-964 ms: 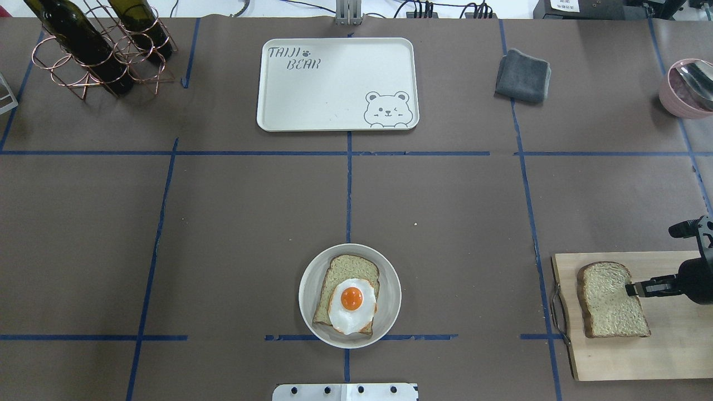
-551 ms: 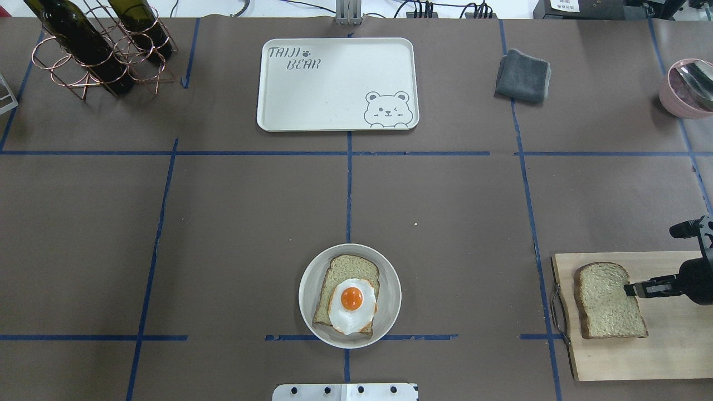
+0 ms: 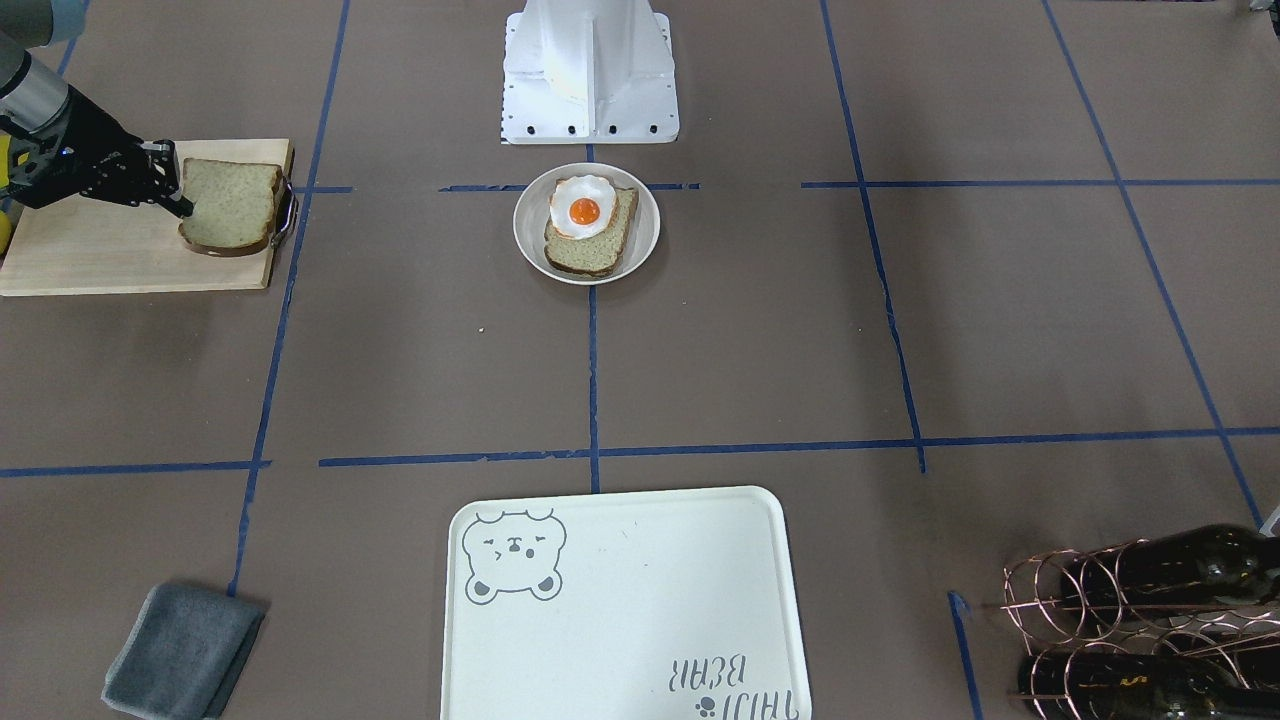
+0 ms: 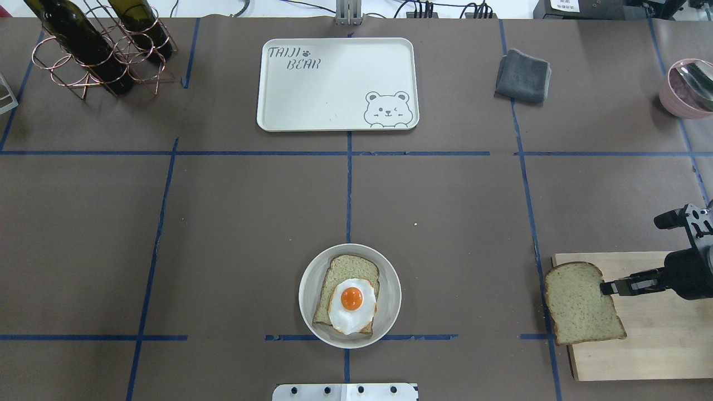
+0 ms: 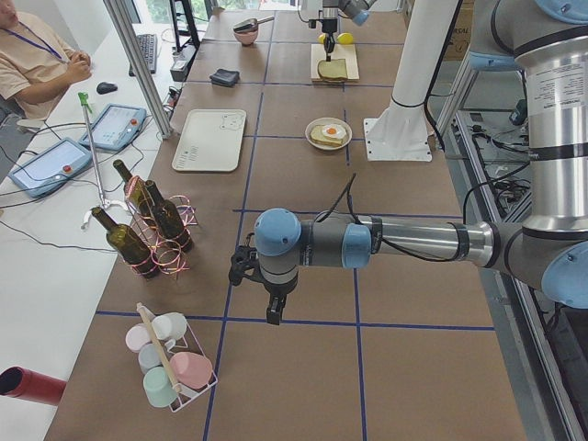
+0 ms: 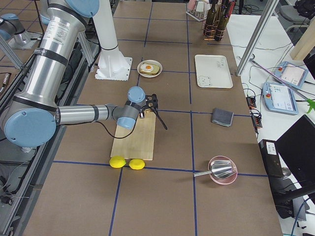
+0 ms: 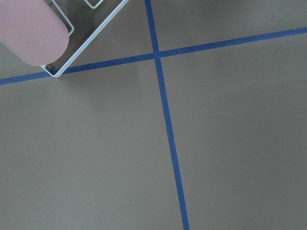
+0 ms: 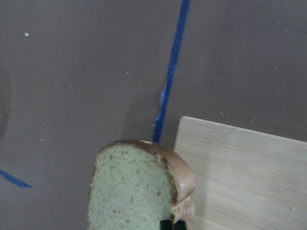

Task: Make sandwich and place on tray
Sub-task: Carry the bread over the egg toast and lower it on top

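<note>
A brown paper cover [image 4: 234, 223] marked off with blue tape lines spans the table. In the overhead view the tray [image 4: 334, 103] lies at top centre, nothing on it, bear drawing at its lower right corner. The plate [image 4: 393, 289] sits at bottom centre, well apart from the tray, with one bread [image 4: 350, 268] piece on it and the egg [image 4: 351, 309] on top of that.

At the right edge the right gripper [image 4: 607, 288] is closed narrowly on the side of a second slice [image 4: 579, 309], which hangs over the left edge of the board [image 4: 657, 348]. Two lemons [image 6: 127, 162] lie just off the board's end in the right side view.

A grey cloth [image 4: 522, 76] is at upper right, a pink bowl [image 4: 680, 97] with a metal scoop beyond it, and a copper rack [image 4: 92, 53] of dark bottles at upper left.

The left gripper [image 5: 273, 315] points down over a tape line near a cup rack [image 5: 173, 367] in the left side view; whether its jaws are apart I cannot tell. A person [image 5: 37, 64] sits at a white bench at upper left there.
</note>
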Controlling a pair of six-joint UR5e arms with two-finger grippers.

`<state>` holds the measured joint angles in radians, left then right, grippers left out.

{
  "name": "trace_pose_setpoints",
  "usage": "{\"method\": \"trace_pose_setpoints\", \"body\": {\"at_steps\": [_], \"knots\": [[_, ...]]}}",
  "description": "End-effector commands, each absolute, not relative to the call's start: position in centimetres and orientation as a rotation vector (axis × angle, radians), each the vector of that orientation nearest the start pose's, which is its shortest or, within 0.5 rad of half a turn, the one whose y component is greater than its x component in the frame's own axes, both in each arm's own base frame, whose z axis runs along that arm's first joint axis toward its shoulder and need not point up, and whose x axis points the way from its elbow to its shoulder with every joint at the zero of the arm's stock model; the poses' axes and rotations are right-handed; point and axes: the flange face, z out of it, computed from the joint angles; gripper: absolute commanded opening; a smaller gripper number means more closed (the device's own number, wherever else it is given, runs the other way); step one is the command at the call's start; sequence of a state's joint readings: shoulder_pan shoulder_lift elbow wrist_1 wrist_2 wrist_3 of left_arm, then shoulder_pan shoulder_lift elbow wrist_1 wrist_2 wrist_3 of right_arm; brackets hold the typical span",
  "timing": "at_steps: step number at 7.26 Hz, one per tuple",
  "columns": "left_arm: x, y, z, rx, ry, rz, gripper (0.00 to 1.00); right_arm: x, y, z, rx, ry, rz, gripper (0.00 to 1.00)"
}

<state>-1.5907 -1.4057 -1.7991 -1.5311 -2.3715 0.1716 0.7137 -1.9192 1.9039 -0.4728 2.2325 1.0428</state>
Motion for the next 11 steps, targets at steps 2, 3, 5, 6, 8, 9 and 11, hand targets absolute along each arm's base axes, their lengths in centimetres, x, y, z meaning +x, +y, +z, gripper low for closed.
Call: {"method": "trace_pose_setpoints", "body": {"at_steps": [2, 3, 5, 6, 8, 9, 11], "knots": [[-7.0, -42.1, 62.7, 0.094, 0.796, 0.151, 1.0, -28.3, -34.3, 41.4, 0.094, -1.374, -0.074, 0.0], [-7.0, -42.1, 62.7, 0.094, 0.796, 0.151, 1.0, -30.5, -36.1, 37.4, 0.082, -1.415, -0.045, 0.0], [-7.0, -42.1, 62.8, 0.093, 0.796, 0.15, 1.0, -37.6, -37.5, 28.5, 0.06, -1.423, -0.001, 0.0], [-7.0, -42.1, 62.9, 0.09, 0.797, 0.149, 1.0, -41.7, -35.7, 26.1, 0.075, -1.416, 0.019, 0.0], [-7.0, -42.1, 63.0, 0.088, 0.797, 0.147, 1.0, -49.3, -31.3, 24.5, 0.116, -1.364, 0.036, 0.0], [-7.0, -42.1, 63.1, 0.087, 0.797, 0.148, 1.0, -51.2, -30.7, 25.0, 0.13, -1.342, 0.05, 0.0], [-7.0, -42.1, 63.1, 0.086, 0.797, 0.147, 1.0, -53.1, -29.7, 26.7, 0.135, -1.297, 0.058, 0.0]]}}
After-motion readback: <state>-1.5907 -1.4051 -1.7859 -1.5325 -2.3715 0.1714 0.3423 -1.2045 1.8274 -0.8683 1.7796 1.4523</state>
